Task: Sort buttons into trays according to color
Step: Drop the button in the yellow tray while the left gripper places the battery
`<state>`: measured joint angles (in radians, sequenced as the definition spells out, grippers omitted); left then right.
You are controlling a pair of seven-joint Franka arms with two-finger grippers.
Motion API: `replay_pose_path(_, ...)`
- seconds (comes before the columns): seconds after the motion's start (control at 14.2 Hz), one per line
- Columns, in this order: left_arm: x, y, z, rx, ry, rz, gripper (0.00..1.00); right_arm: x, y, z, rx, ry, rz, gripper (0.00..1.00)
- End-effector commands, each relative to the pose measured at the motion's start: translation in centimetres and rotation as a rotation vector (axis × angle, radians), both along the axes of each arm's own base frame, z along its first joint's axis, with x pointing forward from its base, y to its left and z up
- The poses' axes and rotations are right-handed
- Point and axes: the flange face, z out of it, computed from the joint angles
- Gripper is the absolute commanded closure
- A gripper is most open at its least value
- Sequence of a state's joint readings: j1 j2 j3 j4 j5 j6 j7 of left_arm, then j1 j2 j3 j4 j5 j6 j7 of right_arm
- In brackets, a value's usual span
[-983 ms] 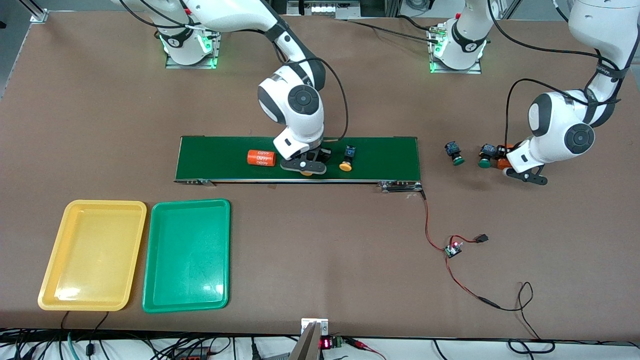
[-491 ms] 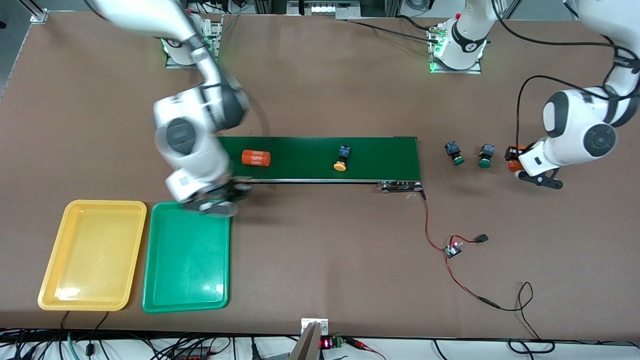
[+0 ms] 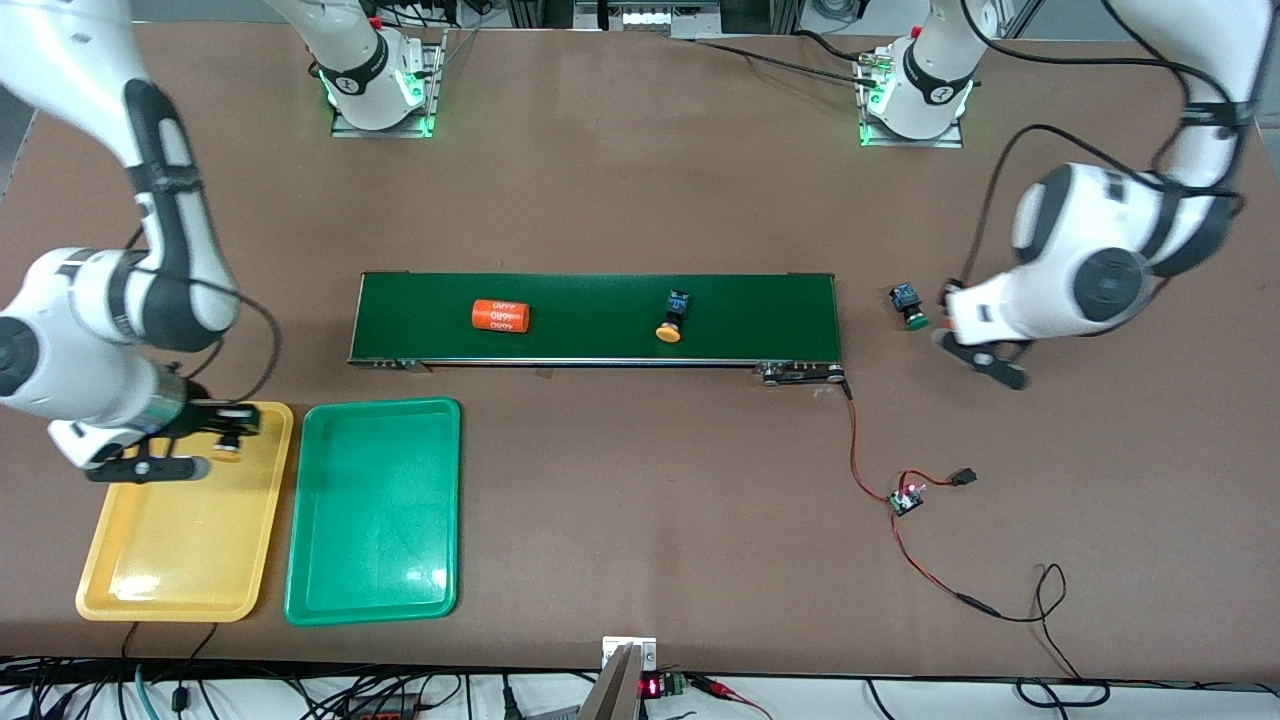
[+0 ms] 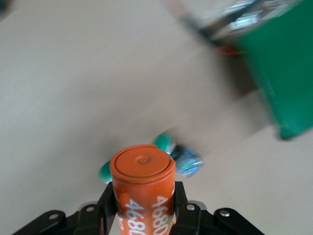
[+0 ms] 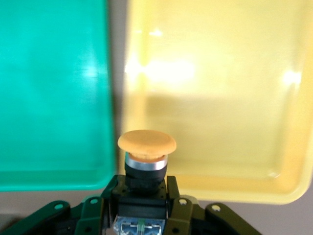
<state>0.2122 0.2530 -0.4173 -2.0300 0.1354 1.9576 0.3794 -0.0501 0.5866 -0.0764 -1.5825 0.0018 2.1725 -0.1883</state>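
A: Starting nearest the cam: yellow tray [image 3: 150, 560] and green tray [image 3: 372, 560] sit side by side at the right arm's end, green one closer to table centre. Both bare inside.

B: R gripper?

A: Right gripper [image 3: 205, 440] is over the yellow tray's upper edge, fingers [image 5: 172, 196] clamped on a yellow button's [image 5: 146, 147] dark body, cap pointing out. Wrist view shows both trays under it.

B: Belt?

A: Conveyor belt [image 3: 600, 345] is farther back, mid-table. On it: second yellow button [image 3: 672, 318] lying on its side, plus an orange cylinder [image 3: 499, 316] w/ white digits nearer the right arm's end.

B: L side?

A: One green button [image 3: 908, 306] on bare table just off the belt's end, toward the left arm. Left gripper [image 3: 965, 335] just beside it, closed on a second orange cylinder [image 4: 143, 191]. Left wrist view shows two green caps [image 4: 164, 142] below that cylinder, blurred. 2nd green button is hidden by the arm in front view.
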Motion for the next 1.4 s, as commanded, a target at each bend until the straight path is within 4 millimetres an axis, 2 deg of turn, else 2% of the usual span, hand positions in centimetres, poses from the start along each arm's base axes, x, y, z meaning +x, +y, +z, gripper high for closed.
replay_pose_path(0.0,-0.6,-6.8,0.2,-0.093,-0.011,-0.212,0.82,1.5,-2.2,-5.4,-0.009,-0.068,0.072,1.00)
replay_pose_path(0.14,-1.5,-12.5,-0.7,-0.167,-0.059,-0.428,0.84,1.9,-3.0,-7.5,-0.022,-0.115,0.077,1.00)
replay_pose_path(0.21,-2.1,-15.0,-1.2,-0.199,-0.082,-0.512,0.85,2.2,-3.6,-7.7,-0.025,-0.125,0.086,1.00)
replay_pose_path(0.28,-2.3,-16.7,-1.6,-0.223,-0.115,-0.564,0.85,2.4,-4.0,-8.2,-0.025,-0.125,0.081,0.91)
replay_pose_path(0.42,-2.8,-19.3,-2.8,-0.273,-0.155,-0.678,0.85,2.5,-4.6,-8.0,-0.021,-0.132,0.063,0.12)
replay_pose_path(0.49,-2.8,-19.5,-3.5,-0.288,-0.159,-0.713,0.85,2.6,-4.5,-7.4,-0.021,-0.138,0.067,0.00)
replay_pose_path(0.56,-3.0,-19.9,-4.2,-0.300,-0.155,-0.744,0.84,2.5,-4.1,-6.4,-0.014,-0.134,0.071,0.00)
replay_pose_path(0.63,-3.3,-20.3,-4.5,-0.303,-0.148,-0.760,0.81,2.1,-3.4,-4.4,-0.002,-0.108,0.069,0.00)
replay_pose_path(0.7,-3.5,-20.6,-4.5,-0.302,-0.147,-0.766,0.68,1.6,-2.1,-2.3,0.022,-0.065,0.054,0.00)
replay_pose_path(0.77,-3.5,-20.6,-4.6,-0.302,-0.144,-0.768,0.01,0.7,0.3,-0.2,0.057,-0.007,0.026,0.00)
replay_pose_path(0.91,-3.3,-20.3,-3.7,-0.295,-0.153,-0.760,0.00,-1.6,4.4,3.6,0.099,0.053,-0.037,0.00)
replay_pose_path(0.98,-2.8,-19.5,-2.4,-0.279,-0.169,-0.739,0.00,-3.1,6.9,5.2,0.109,0.064,-0.069,0.00)
replay_pose_path(1.05,-2.1,-18.2,-1.5,-0.258,-0.165,-0.709,0.00,-4.9,9.6,5.9,0.115,0.072,-0.090,0.00)
replay_pose_path(1.19,-0.1,-14.2,0.0,-0.224,-0.137,-0.569,0.00,-7.9,15.5,7.4,0.119,0.077,-0.150,0.00)
replay_pose_path(1.33,1.7,-10.7,0.9,-0.195,-0.096,-0.415,0.00,-10.5,21.7,7.8,0.116,0.077,-0.185,0.00)
